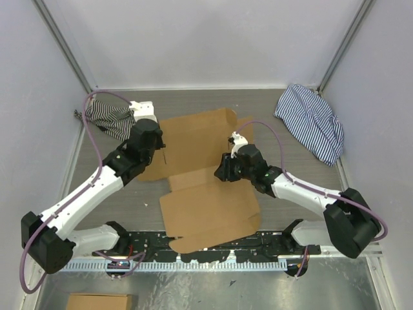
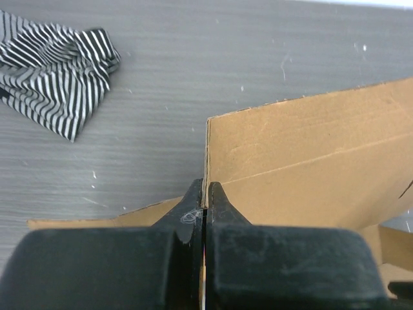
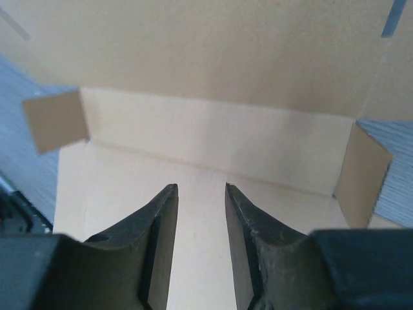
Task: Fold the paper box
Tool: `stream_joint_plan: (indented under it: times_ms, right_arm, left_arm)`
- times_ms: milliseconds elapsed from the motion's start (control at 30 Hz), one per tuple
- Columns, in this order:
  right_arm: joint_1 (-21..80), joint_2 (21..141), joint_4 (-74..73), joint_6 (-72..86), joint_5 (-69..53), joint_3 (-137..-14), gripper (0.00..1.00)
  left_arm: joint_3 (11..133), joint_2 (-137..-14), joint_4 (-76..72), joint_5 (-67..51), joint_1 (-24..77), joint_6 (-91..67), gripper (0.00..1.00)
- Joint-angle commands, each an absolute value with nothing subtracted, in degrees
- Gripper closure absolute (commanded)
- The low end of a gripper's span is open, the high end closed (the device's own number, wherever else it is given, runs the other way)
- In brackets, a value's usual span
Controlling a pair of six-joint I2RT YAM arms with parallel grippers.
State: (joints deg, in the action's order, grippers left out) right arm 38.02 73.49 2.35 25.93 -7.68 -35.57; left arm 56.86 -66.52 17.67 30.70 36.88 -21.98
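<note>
Grey wood-grain desk inside a white-walled enclosure, arms bolted at the near edge. The left tool is clamped fully shut, its fingers pinching the upright edge of a raised flap of the paper box (a crease runs across that flap, seen from the left wrist). The right tool has its fingers part-way apart w/ nothing between them. It hangs over the box's inner panel, facing a low folded-up wall w/ a small tab at each end.

From above, the box is a brown die-cut sheet in the middle of the desk, between the two arms. Its near panel lies flat and reaches the rail by the arm bases, while the far part is lifted. A left striped cloth sits at the far-left corner, just behind the left arm. A right striped cloth lies at the far right, apart from the box.
</note>
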Motion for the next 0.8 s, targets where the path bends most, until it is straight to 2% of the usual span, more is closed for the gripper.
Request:
stream_joint_plan:
  times_ms: [0, 100, 267, 500, 633, 767]
  right_arm:
    - [38.82, 71.52, 5.1, 25.43, -13.86, -37.3, 0.61]
    - [40.01, 73.45, 1.05, 24.18, -17.81, -38.59, 0.64]
    - [41.93, 74.26, -1.69, 24.42, -19.04, -37.21, 0.66]
    - [42.27, 65.53, -4.03, 25.82, -14.44, -37.92, 0.65]
    - [42.23, 61.6, -7.79, 27.08, -9.04, -43.19, 0.57]
    - [42.27, 61.07, -12.99, 28.84, -2.39, -51.73, 0.37]
  left_arm:
    - [55.55, -64.37, 9.65, 37.53, 37.07, -17.51, 1.0]
    - [52.9, -63.53, 5.99, 37.92, 37.26, -16.3, 1.0]
    - [42.69, -59.91, -9.19, 38.37, 38.07, -14.55, 1.0]
    - [34.76, -56.47, -17.87, 37.42, 39.48, -11.74, 1.0]
    - [32.72, -54.48, -21.6, 37.36, 40.81, -8.41, 1.0]
    - [31.36, -53.64, -25.66, 37.98, 43.61, -3.47, 1.0]
